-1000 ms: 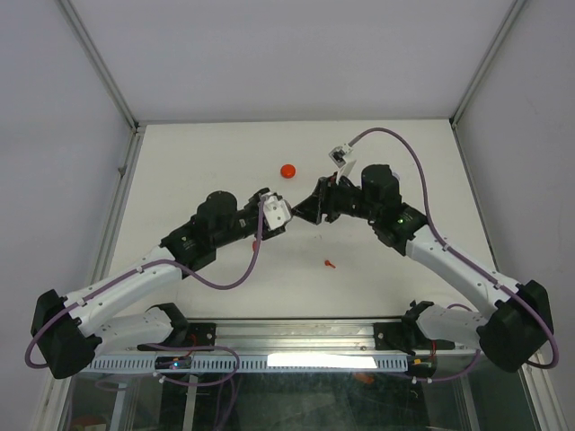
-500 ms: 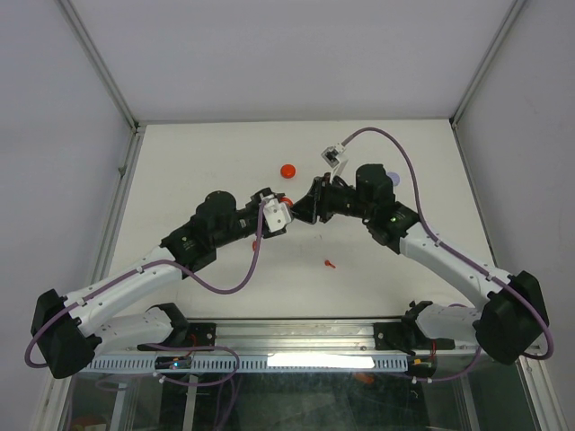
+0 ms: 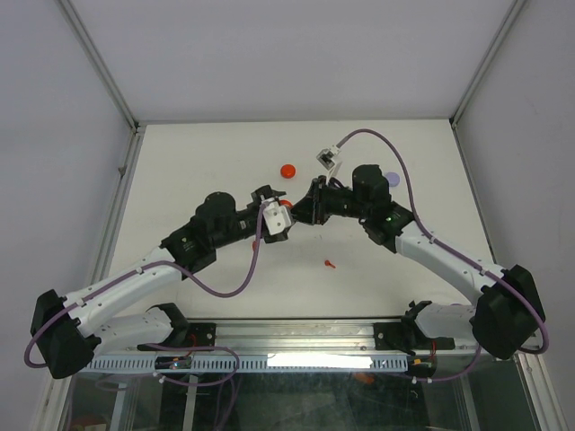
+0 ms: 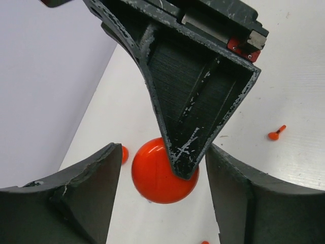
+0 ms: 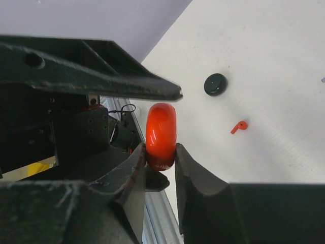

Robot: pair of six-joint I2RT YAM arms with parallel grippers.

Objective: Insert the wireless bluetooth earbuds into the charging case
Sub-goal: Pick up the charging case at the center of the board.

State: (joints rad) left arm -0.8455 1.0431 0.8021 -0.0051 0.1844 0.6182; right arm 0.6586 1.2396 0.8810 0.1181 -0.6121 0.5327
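Note:
A glossy red round charging case (image 5: 161, 134) is held above the table, edge-on in the right wrist view. My right gripper (image 5: 160, 157) is shut on it, one finger pressed to each flat face. My left gripper (image 4: 162, 152) is open, its fingers (image 4: 86, 188) standing on either side of the case (image 4: 157, 178) with gaps. In the top view the two grippers meet mid-table, left (image 3: 277, 215) and right (image 3: 296, 212). One red earbud (image 3: 330, 264) lies on the table nearer the bases, also visible as the red earbud (image 5: 238, 126) and the earbud (image 4: 277, 133).
A small red disc (image 3: 287, 170) lies on the table beyond the grippers. A lavender disc (image 3: 392, 180) peeks out behind the right arm. A black disc (image 5: 215, 84) lies near the earbud. White walls enclose the white table (image 3: 198, 162).
My right gripper has shifted left and shut on the red case. My left gripper has opened around it.

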